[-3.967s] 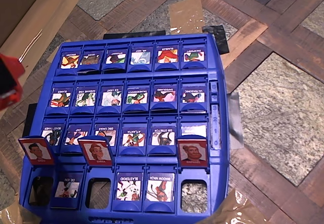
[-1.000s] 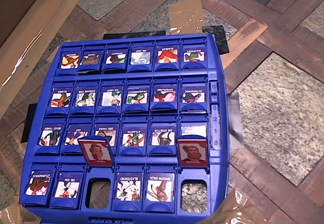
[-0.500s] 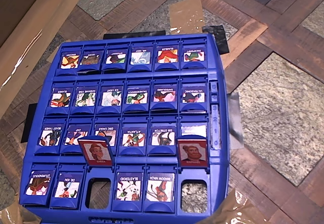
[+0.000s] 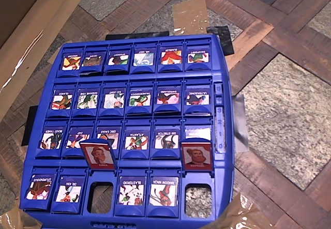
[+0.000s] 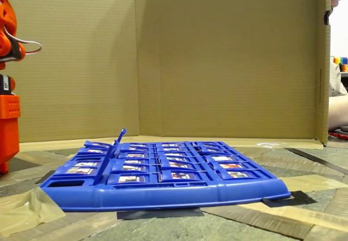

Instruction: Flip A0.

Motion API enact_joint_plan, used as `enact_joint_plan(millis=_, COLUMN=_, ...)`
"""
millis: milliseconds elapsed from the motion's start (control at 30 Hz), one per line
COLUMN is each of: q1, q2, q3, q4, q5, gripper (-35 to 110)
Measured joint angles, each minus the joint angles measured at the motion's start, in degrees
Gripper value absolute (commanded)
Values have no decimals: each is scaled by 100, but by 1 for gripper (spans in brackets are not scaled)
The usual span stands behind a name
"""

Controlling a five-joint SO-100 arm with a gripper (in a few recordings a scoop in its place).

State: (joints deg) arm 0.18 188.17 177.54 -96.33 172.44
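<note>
One blue game board (image 4: 225,136) lies flat on the patchwork table (image 4: 289,100), w/ a cardboard wall (image 5: 217,56) behind it in the fixed view. The orange arm (image 5: 8,88) stands at the left edge of the fixed view; its gripper isn't visible enough, so can't tell if open or closed. Two red-bordered portrait flaps (image 4: 98,155) (image 4: 196,156) stand upright in the overhead view, each w/ an empty slot just below. The STUPENDOUS flap (image 4: 39,186) lies flat, hero face up, in the bottom-left corner slot of the overhead view, just beside the DR. ION flap (image 4: 69,188) on its right.
</note>
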Motion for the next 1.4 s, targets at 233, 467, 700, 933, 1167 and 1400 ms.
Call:
enact_joint_plan(millis=233, q1=-167, q2=0, q3=97, q4=-932, q5=193, gripper=0)
enact_joint_plan(millis=467, q1=-176, q2=44, q3=185, q4=-1397, q5=211, gripper=0)
enact_joint_plan(millis=700, q1=-185, q2=53, q3=193, q4=-1424, q5=211, gripper=0)
enact_joint_plan(millis=933, q1=-176, q2=62, q3=193, q4=-1441, q5=211, gripper=0)
enact_joint_plan(millis=1167, q1=-176, q2=62, q3=193, q4=-1441, q5=211, gripper=0)
enact_joint_plan(millis=1400, q1=-176, q2=62, q3=193, q4=-1441, q5=211, gripper=0)
